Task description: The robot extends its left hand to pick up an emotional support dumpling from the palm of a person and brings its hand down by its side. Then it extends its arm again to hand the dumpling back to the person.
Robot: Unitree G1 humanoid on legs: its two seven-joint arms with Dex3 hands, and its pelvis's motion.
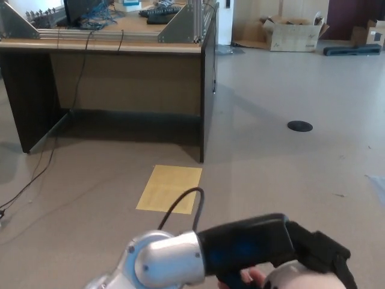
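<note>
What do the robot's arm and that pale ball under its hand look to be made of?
The forearm's joint looks like smooth silvery metal or painted plastic, with a soft sheen. The left hand seems matte black plastic or rubber. The dumpling, mostly hidden, looks like soft, fuzzy pale plush, though only an edge shows.
</note>
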